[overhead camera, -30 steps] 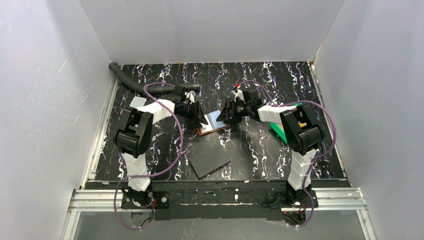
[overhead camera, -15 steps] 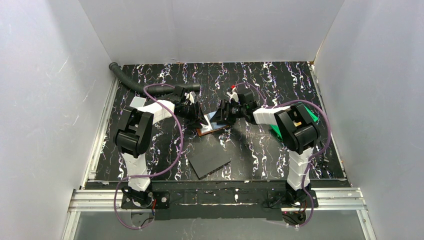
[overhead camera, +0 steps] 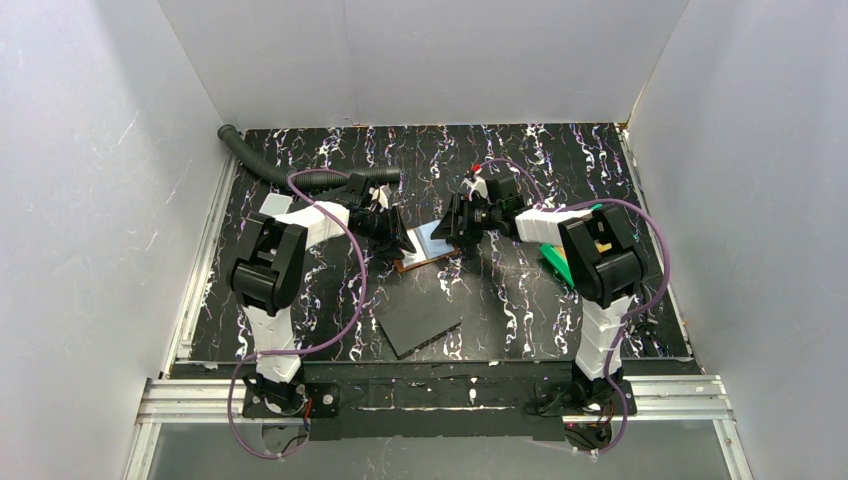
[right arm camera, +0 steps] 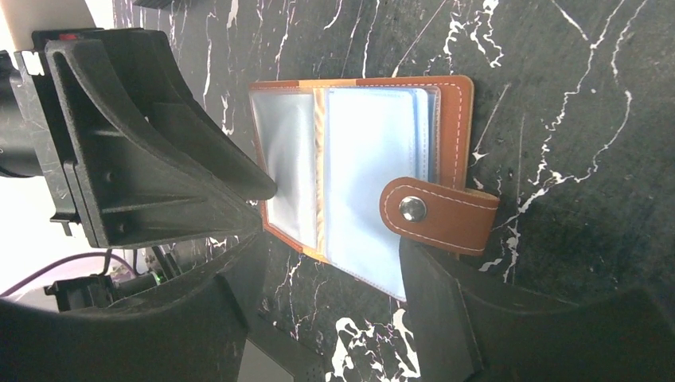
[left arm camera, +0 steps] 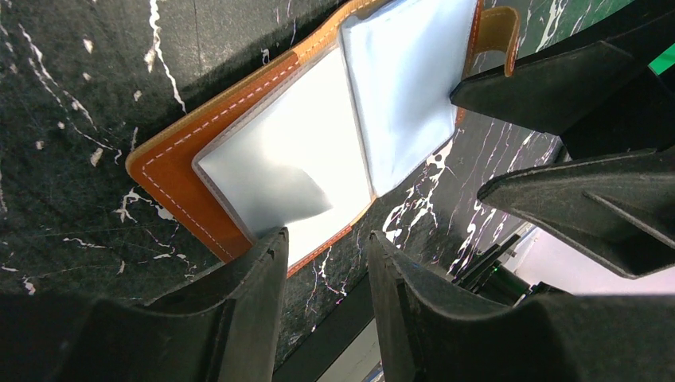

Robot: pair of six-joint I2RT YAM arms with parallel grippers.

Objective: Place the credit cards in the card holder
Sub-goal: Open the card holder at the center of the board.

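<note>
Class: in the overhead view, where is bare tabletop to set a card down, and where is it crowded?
Free: the far strip of table between hose and right wall; the near patch between dark slab and green bin. Crowded: the centre, where left hand and right hand flank the open card holder.

From above you get much of the card holder (overhead camera: 425,250): the left gripper (overhead camera: 401,240) and the right gripper (overhead camera: 447,232) crowd over only its ends. In the left wrist view its far corner runs off the top edge, and a finger of the right gripper covers the edge just below the snap tab (left arm camera: 498,30). The clear sleeves are cloudy, so you cannot tell whether a card sits inside. The green bin (overhead camera: 552,263) is mostly behind the right arm (overhead camera: 600,265), its contents hidden from you.
</note>
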